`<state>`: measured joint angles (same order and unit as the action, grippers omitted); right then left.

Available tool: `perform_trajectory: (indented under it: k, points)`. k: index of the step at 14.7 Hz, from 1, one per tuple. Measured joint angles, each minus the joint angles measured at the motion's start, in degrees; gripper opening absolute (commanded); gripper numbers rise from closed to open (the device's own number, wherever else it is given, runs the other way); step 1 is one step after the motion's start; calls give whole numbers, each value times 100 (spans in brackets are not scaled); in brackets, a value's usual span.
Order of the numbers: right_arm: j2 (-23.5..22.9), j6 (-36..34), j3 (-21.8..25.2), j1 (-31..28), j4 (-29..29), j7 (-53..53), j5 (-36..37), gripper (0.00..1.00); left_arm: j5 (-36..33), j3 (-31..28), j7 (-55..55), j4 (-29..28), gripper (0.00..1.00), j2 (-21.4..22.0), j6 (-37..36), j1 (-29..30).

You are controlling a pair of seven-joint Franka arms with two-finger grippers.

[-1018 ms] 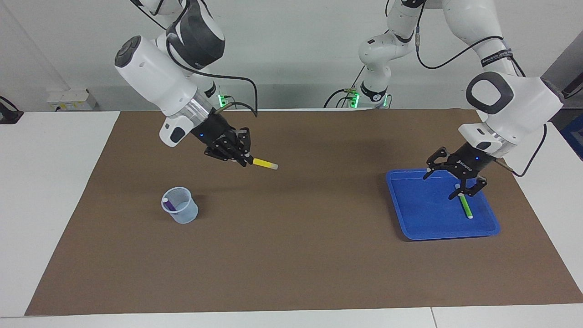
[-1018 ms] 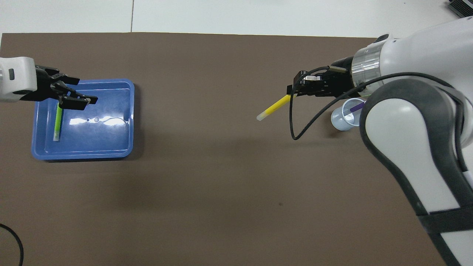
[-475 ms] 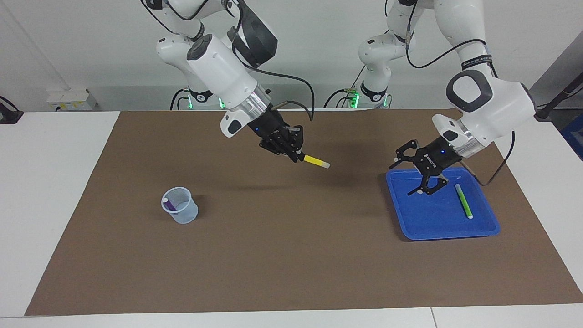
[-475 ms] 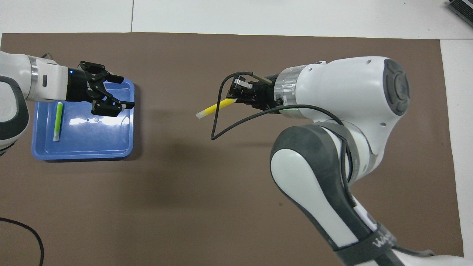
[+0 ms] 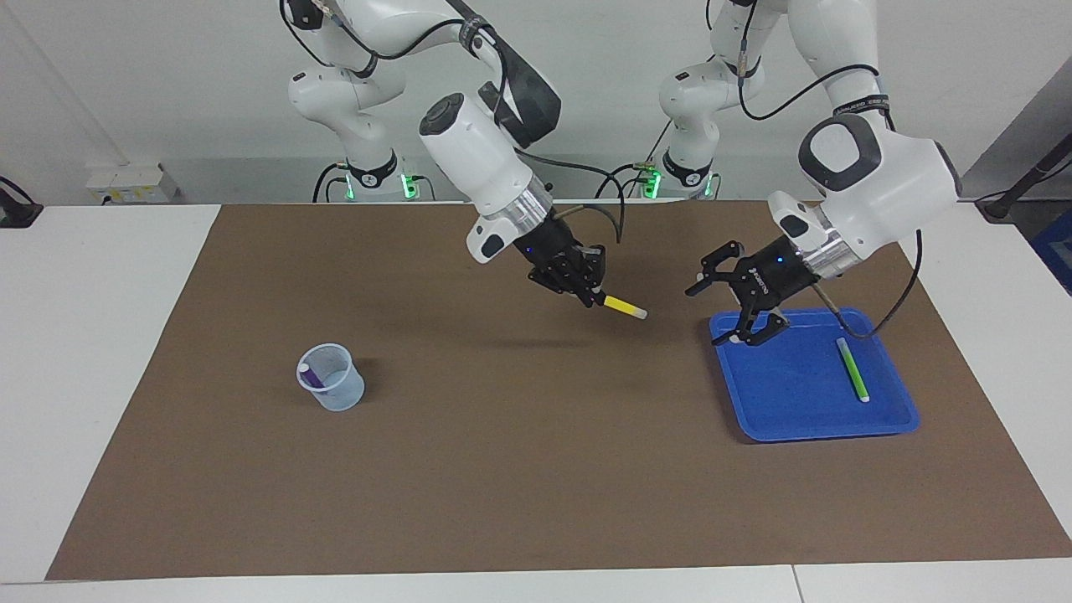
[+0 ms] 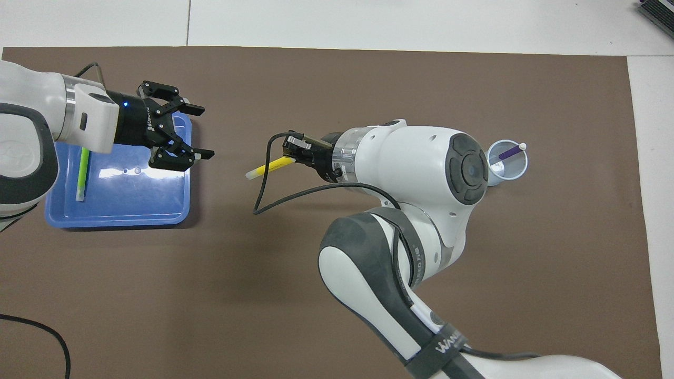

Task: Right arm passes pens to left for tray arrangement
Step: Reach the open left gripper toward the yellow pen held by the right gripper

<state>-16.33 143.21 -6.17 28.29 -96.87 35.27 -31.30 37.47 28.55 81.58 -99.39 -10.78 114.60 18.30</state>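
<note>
Right gripper (image 5: 596,298) raised over the middle of the brown mat (image 5: 536,469), fingertips pressed together on one end of the yellow pen (image 5: 626,307); pen held slanted, its white tip pointing toward the left arm's end of the tabletop and clear of the mat. Left gripper (image 5: 727,311) raised over the tray's corner farthest from the robots and nearest the mat's middle, fingers spread wide apart, gripping nothing, its opening turned toward the yellow pen; white tip near the spread fingers but apart from them. Blue tray (image 5: 779,419) flat on the mat toward the left arm's end of the tabletop. Green pen (image 5: 852,369) flat inside the tray, along the rim that faces the left arm's end, running from the edge nearer the robots toward the edge farther from them. Small translucent cup (image 5: 335,385) upright on the mat toward the right arm's end, well apart from the tray. Purple pen (image 6: 509,153) standing in the cup, leaning on its rim, white tip upward. In the overhead view, the right arm's white and grey links across the mat's middle and a black cable (image 6: 284,195) looped beneath its wrist.
</note>
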Motion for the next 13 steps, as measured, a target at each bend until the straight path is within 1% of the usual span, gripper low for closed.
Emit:
perform_trajectory:
  k: [2, 5, 8, 13]
  points:
    - [1, 0, 2, 7, 1, 16, 0, 9, 0, 100, 372, 0, 92, 40, 87, -63]
    - [1, 0, 12, 6, 1, 25, 0, 9, 0, 113, 897, -20, 92, 41, 250, -342]
    - [1, 0, 12, 6, 1, 68, 0, 9, -1, 115, 1009, -156, 92, 57, 269, -466]
    - [1, 0, 12, 6, 1, 70, 0, 9, -1, 116, 1061, -639, 92, 269, 439, -557]
